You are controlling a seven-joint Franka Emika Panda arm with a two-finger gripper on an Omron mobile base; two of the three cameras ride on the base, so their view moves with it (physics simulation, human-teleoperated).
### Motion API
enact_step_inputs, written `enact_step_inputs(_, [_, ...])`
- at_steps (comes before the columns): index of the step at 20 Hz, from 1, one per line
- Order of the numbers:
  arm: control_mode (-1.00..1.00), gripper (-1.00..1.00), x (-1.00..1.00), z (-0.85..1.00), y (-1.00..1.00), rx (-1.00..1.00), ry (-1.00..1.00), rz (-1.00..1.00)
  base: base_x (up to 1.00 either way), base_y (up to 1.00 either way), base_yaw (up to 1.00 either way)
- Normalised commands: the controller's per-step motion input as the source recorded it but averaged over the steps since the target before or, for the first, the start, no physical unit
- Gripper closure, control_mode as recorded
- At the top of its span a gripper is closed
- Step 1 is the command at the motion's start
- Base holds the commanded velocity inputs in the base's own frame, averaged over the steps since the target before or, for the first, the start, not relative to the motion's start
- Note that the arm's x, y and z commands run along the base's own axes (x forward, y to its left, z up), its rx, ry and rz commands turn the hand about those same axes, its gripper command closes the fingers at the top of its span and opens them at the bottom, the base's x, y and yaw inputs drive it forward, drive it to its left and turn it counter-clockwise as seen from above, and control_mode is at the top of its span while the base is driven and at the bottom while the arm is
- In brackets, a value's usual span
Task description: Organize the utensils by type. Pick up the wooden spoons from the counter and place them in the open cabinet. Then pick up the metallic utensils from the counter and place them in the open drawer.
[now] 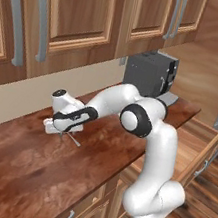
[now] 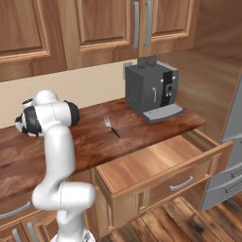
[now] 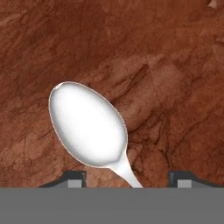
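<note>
Left base view: white arm bent low over the dark reddish-brown bench [image 1: 29,168], hand [image 1: 65,133] pointing down at the surface. Thin grey metal spoon [image 1: 71,138] lying on the bench directly under the hand, handle poking out to one side. Dark coffee machine [image 1: 150,72] well beyond the hand, at the far end of the bench. Closed wooden wall cabinets [image 1: 78,9] above.

Right base view: arm's elbow and wrist in front of the hand, hiding it. Small grey utensil [image 2: 111,126] on the bench, away from the arm, toward the coffee machine [image 2: 151,87]. Open drawer [image 2: 156,170] pulled out below the bench edge, flat wood bottom showing, grey bar handle on its front.

Hand view: looking straight down on the bench. Shiny spoon bowl [image 3: 87,127] just ahead of the hand [image 3: 127,177], neck running back between the two dark fingertips [image 3: 73,177]. Fingertips standing apart on either side of the handle, not touching it.
</note>
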Motion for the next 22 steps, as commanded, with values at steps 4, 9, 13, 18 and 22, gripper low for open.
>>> enact_step_inputs(4, [-1.0,-1.0,0.21,-0.29,-0.02,0.0,0.0,0.08,0.0,0.0,0.0])
enact_step_inputs(9, [-1.0,-1.0,0.03,-0.32,-0.15,0.0,0.0,0.16,0.0,0.0,0.0])
enact_step_inputs(13, [-1.0,-1.0,0.0,-0.29,-0.3,0.0,0.0,0.21,0.0,0.0,0.0])
enact_step_inputs(18, [-1.0,-1.0,0.0,-0.15,-0.36,0.1,0.0,0.23,0.0,0.0,0.0])
enact_step_inputs(22, [-1.0,-1.0,0.0,-0.14,-0.26,0.21,0.0,0.21,0.0,0.0,0.0])
